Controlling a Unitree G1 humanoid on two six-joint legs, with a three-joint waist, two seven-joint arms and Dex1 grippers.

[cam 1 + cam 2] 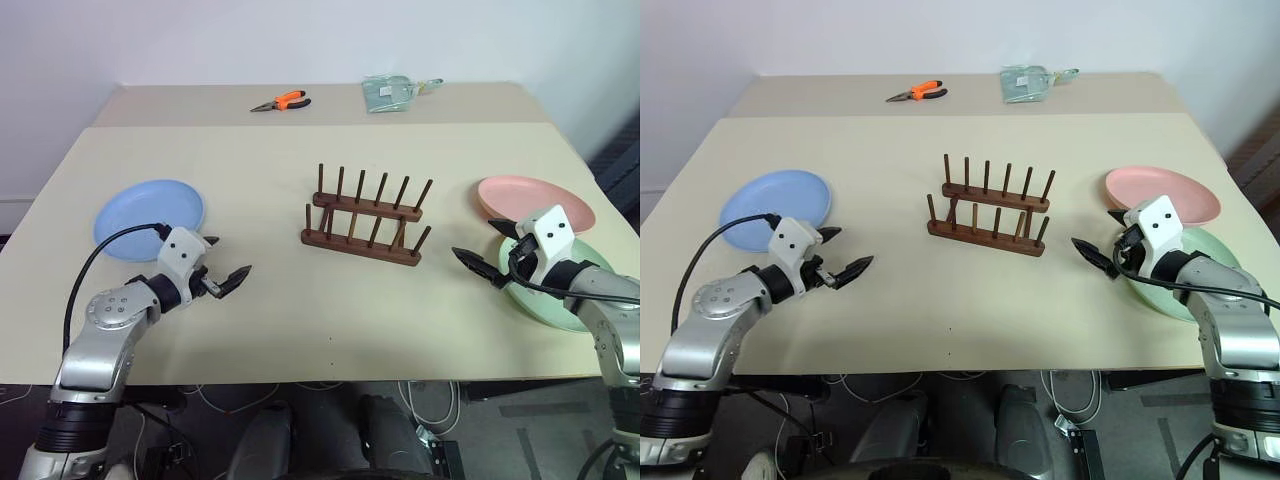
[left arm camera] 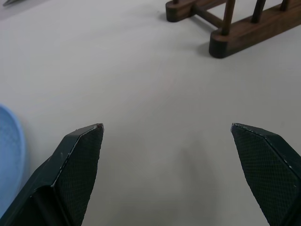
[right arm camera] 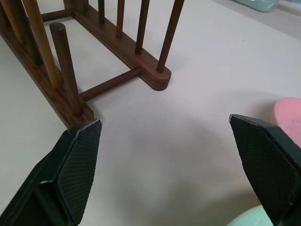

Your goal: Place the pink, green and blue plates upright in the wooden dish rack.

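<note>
Both grippers hover spread wide, empty: left gripper beside the blue plate, right gripper over the green plate (pink plate just beyond), wooden dish rack between them.

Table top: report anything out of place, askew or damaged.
Nothing damaged or spilled. The orange-handled pliers and a clear packet lie at the far edge, unrelated to dishes. The pink plate overlaps the green plate.

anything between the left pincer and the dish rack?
No, just bare tabletop. The head views show nothing between the open left pincer and the wooden dish rack, and the left wrist view shows the same bare stretch up to the rack's end.
</note>
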